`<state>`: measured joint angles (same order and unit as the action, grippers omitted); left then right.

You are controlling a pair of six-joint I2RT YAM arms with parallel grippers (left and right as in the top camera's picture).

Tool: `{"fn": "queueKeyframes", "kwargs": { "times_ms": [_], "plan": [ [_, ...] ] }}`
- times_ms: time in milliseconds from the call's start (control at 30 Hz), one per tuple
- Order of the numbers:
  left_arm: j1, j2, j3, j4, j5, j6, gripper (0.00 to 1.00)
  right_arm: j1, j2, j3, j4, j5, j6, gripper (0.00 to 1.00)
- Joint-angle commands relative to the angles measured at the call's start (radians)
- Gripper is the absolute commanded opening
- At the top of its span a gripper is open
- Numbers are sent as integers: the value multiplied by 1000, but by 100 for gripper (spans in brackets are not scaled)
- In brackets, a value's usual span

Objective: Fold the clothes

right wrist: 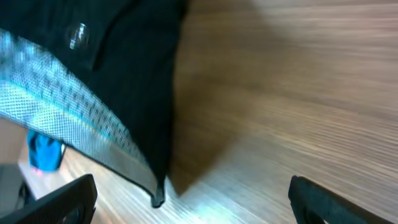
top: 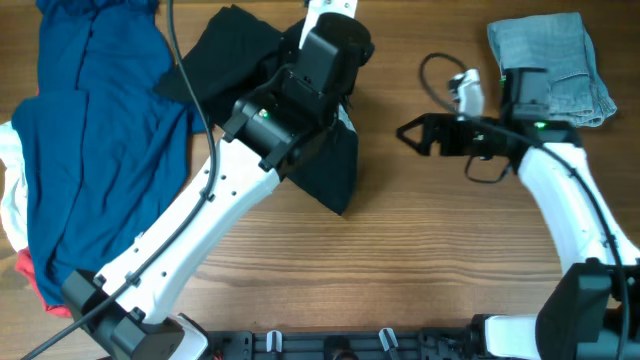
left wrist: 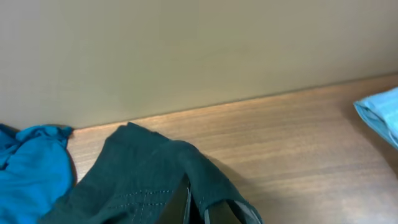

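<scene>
Showing the table (top: 450,260) from above, with the clothes spread along its far and left edges. Largest is the blue garment (top: 90,150), heaped down the left edge over scraps of white cloth (top: 10,200) and red cloth (top: 30,272). The black garment (top: 335,170) lies at the middle of the far edge, its long axis slanting from far-left to near-right and ending in a point toward the table's centre. A folded pale denim piece (top: 555,50) sits in the far right corner.

The left gripper (left wrist: 199,213) is closed tight, apparently pinching a ridge of the black garment near the far edge. The overhead view hides its fingers under the wrist. The right gripper (top: 408,135) stands wide open and empty, to the right of the black garment and apart from it, jaws facing left toward its right-hand border.

In judgement, the free right arm would reach leftward for that border, across the long axis. Only the left wrist view shows fabric gathered into the fingers, with the wall (left wrist: 186,50) beyond. Only the right wrist view shows the pale edging (right wrist: 74,124) and a corner (right wrist: 158,198) that appears to hang clear of the wood.
</scene>
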<state>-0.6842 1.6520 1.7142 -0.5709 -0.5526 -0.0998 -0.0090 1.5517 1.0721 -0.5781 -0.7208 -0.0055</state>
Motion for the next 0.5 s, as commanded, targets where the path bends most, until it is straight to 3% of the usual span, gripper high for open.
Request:
{"fn": "queueKeyframes", "kwargs": {
  "times_ms": [0, 167, 467],
  "plan": [
    [31, -6, 8, 33, -14, -13, 4, 101, 7, -82, 124, -55, 18, 100],
    [33, -6, 8, 38, -14, -9, 4, 252, 7, -145, 292, -54, 69, 100],
    [48, -7, 8, 53, -14, 3, 4, 359, 44, -150, 348, 84, 92, 99]
  ]
}}
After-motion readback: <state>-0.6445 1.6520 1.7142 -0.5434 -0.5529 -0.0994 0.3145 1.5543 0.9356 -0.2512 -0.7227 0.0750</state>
